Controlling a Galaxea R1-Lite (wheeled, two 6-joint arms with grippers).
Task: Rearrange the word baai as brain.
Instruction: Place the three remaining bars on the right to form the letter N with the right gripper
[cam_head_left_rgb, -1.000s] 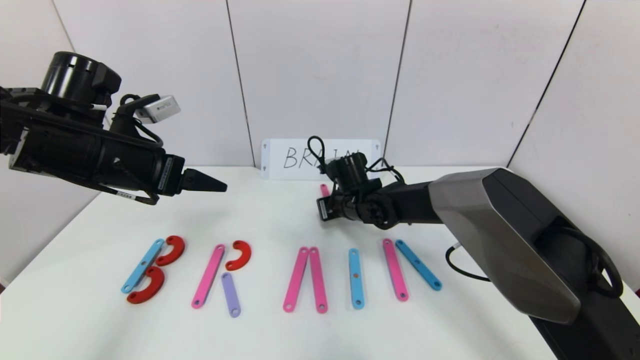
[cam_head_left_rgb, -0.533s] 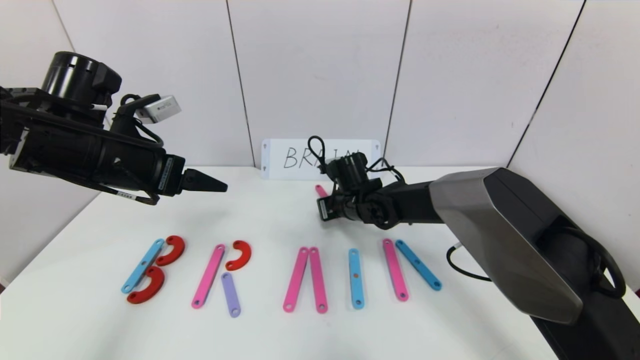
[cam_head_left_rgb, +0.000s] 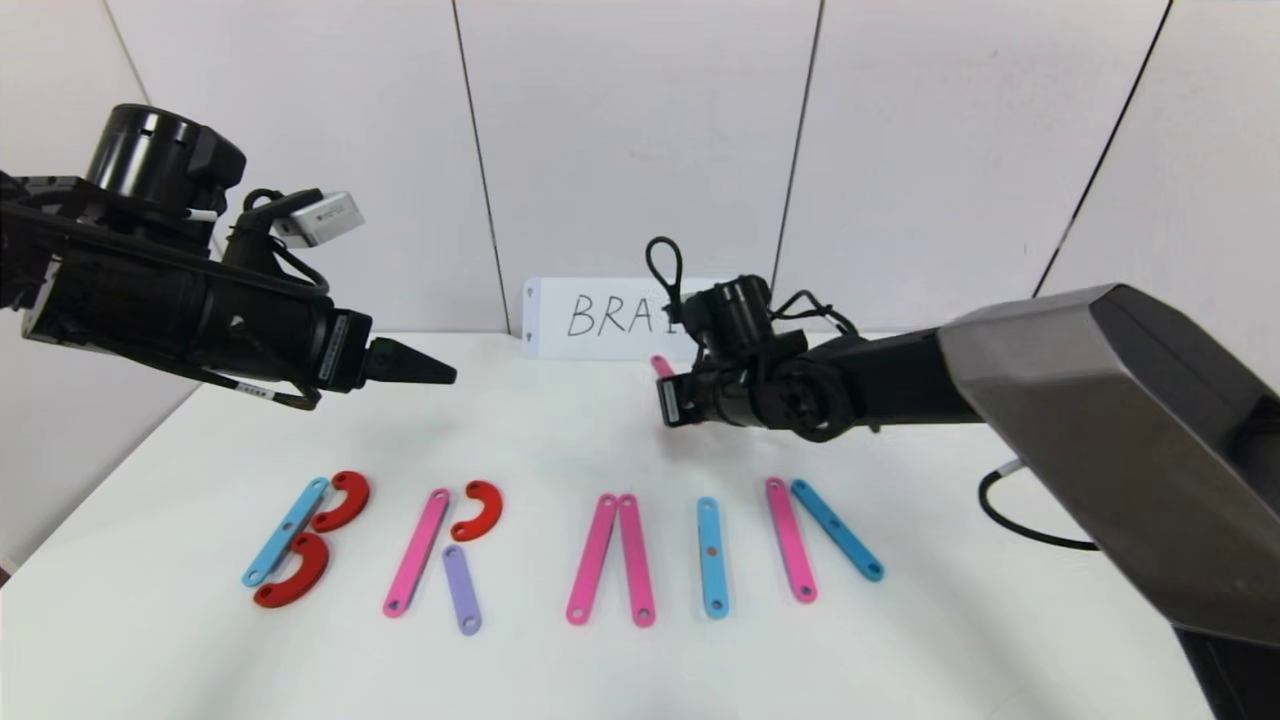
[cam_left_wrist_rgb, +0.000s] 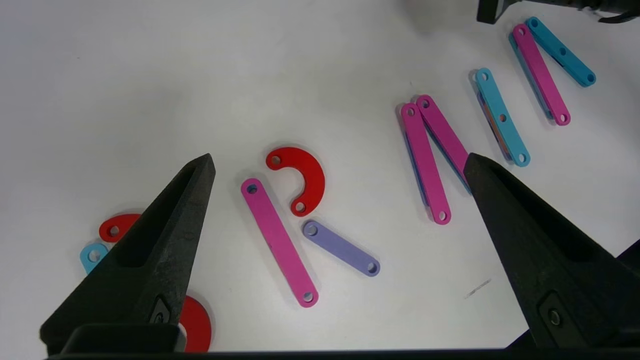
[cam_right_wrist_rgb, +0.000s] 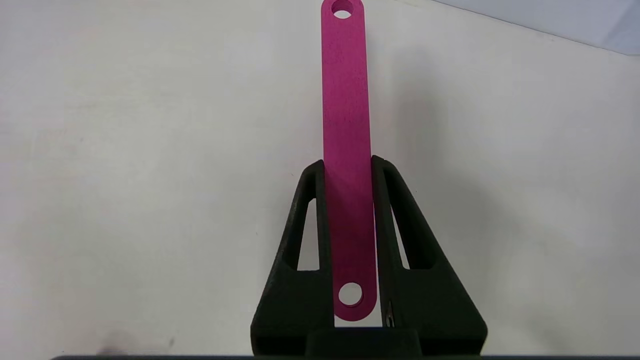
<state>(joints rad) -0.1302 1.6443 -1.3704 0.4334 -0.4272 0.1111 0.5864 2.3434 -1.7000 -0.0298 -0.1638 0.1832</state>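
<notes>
Letters (cam_head_left_rgb: 560, 550) on the table read B, R, A, I; N lacked one stroke. Our right gripper (cam_right_wrist_rgb: 347, 167) clamped a pink bar (cam_right_wrist_rgb: 346, 100) for it; our left gripper (cam_left_wrist_rgb: 340, 165) hung open, idle

The left arm reaches in from the upper left of the head view and hangs above the surface, its left claw (cam_head_left_rgb: 435, 375) pointing toward the centre; in the wrist view the two fingers (cam_left_wrist_rgb: 165, 235) stand wide apart. The right arm stretches from the lower right toward the middle. Its right claw (cam_right_wrist_rgb: 347, 167) is clamped on a pink bar (cam_right_wrist_rgb: 346, 125), apparently lifted off the surface.
</notes>
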